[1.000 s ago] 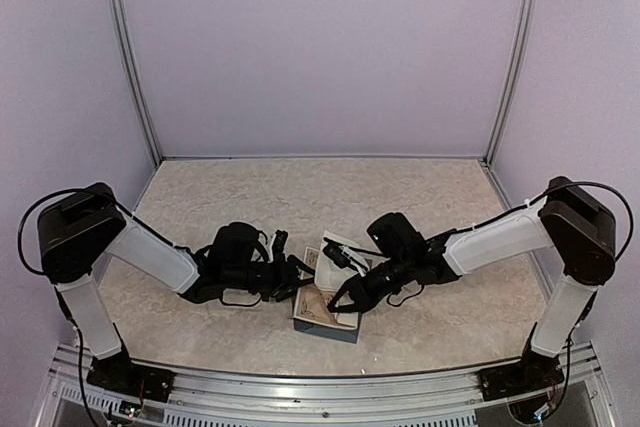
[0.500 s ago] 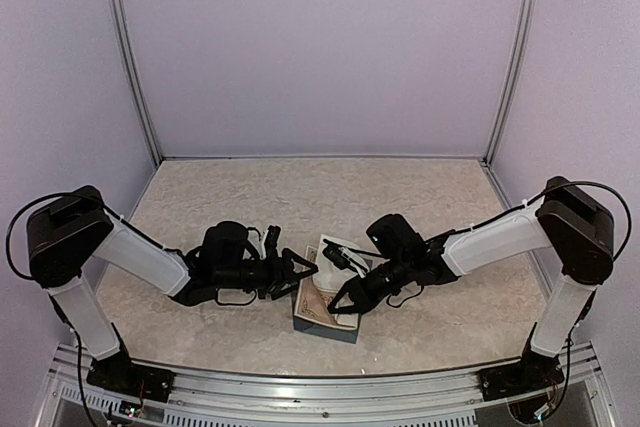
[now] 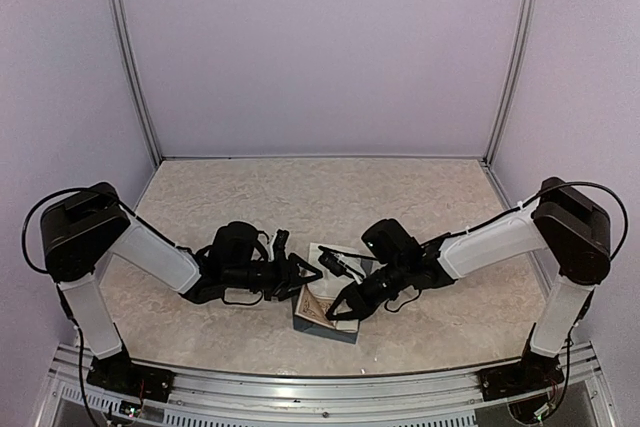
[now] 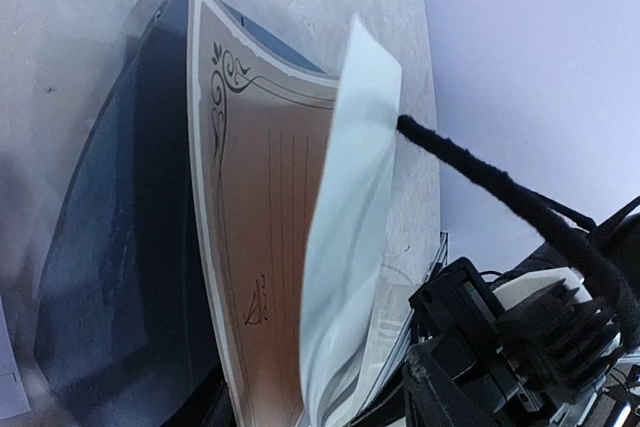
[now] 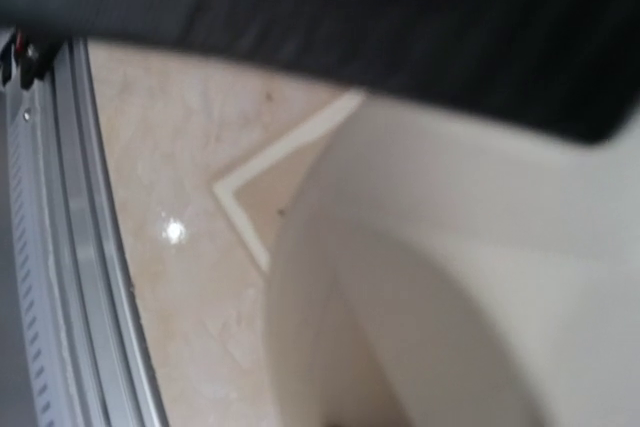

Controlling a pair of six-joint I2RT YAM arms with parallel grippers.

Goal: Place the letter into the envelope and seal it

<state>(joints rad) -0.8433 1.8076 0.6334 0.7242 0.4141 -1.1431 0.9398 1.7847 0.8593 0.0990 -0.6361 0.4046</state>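
The dark slate envelope [image 3: 322,329] lies flat near the table's front edge; it also shows in the left wrist view [image 4: 110,247]. The letter [image 3: 317,307], tan with a white ornate border, lies on it and curls up, white back outward [image 4: 255,227]. My left gripper [image 3: 308,271] reaches in from the left, and the letter's edge runs between its jaws. My right gripper [image 3: 342,309] comes from the right onto the curled letter. Blurred cream paper [image 5: 450,277] fills the right wrist view and hides the fingers. The right arm's wrist [image 4: 490,347] is close behind the fold.
The marble-patterned table [image 3: 400,197] has pale purple walls on three sides. A metal rail [image 5: 60,247] runs along the near edge, just beyond the letter's corner. A black cable [image 4: 480,172] from the right arm hangs by the paper.
The left arm pulled back to the left and then returned. The right gripper has shifted slightly left and toward the near edge. The letter's raised white part sits a little lower.
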